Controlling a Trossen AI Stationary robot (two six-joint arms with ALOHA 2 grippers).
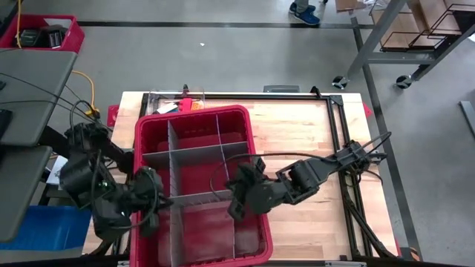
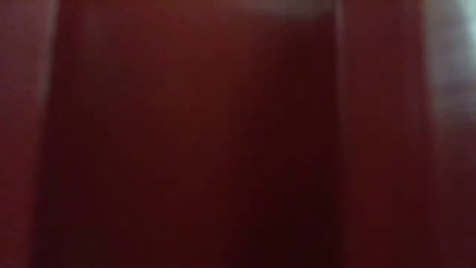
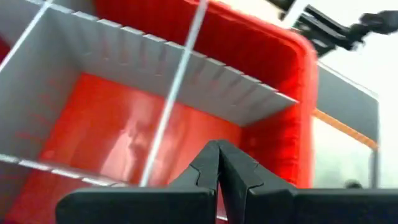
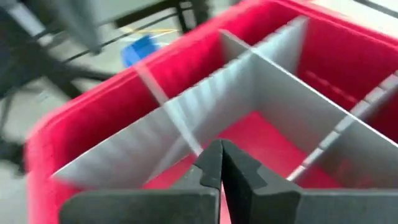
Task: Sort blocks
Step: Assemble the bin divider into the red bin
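now the big red bin (image 1: 249, 122) stands on the wooden table (image 1: 297, 133), and grey divider sheets (image 1: 194, 154) split it into several compartments. the left gripper (image 1: 152, 211) is at the left wall of the bin, near the front part, and its two dark fingers (image 3: 205, 171) are pressed together with nothing between them. in the left wrist view these fingers point into a compartment with a bare red floor. the right gripper (image 1: 241, 200) reaches over the right side of the bin, above the crossing of the grey dividers, and its fingers (image 4: 239, 168) are also closed together and hold nothing.

i cannot see any blocks inside the compartments of the bin that show in these views. behind the far edge of the bin, on the table, there is a small clear box (image 1: 174, 104) with some orange and red small things in it; they may be the blocks, but they are too small to tell.

the low view shows only a dark red surface very close to the camera.

at the top of the high view a person's shoes (image 1: 304, 11) stand on the grey floor.
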